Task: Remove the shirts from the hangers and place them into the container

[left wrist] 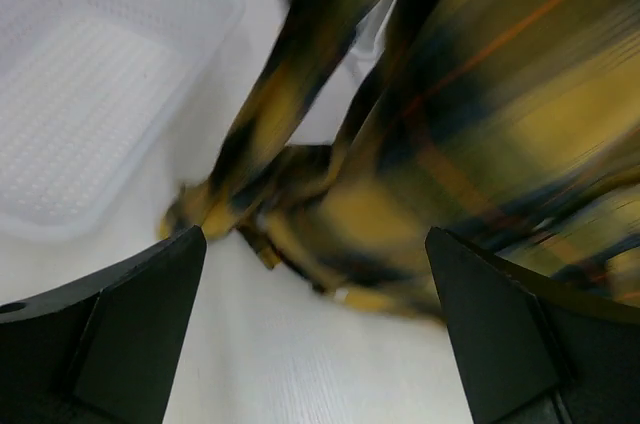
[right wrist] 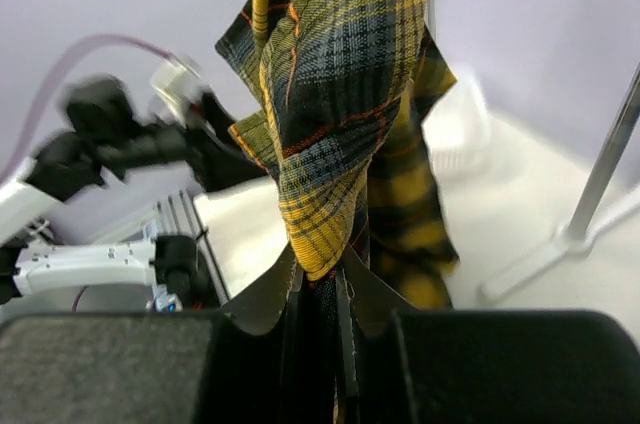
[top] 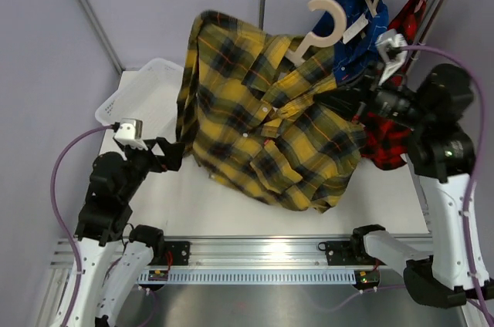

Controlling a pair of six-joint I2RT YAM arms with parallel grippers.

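Yellow shirt (left wrist: 480, 144), blurred, container (top: 116, 105) seemingly half-hidden

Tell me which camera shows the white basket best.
The left wrist view: the basket fills its upper left, floor and slotted wall plain. The top view shows most of it, the right edge hidden by the yellow shirt. The right wrist view gives just a blurred white patch beyond the shirt, possibly it.

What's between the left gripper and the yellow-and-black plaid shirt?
Only a strip of bare white tabletop, per the left wrist view; the open left gripper faces the yellow-and-black plaid shirt unobstructed.
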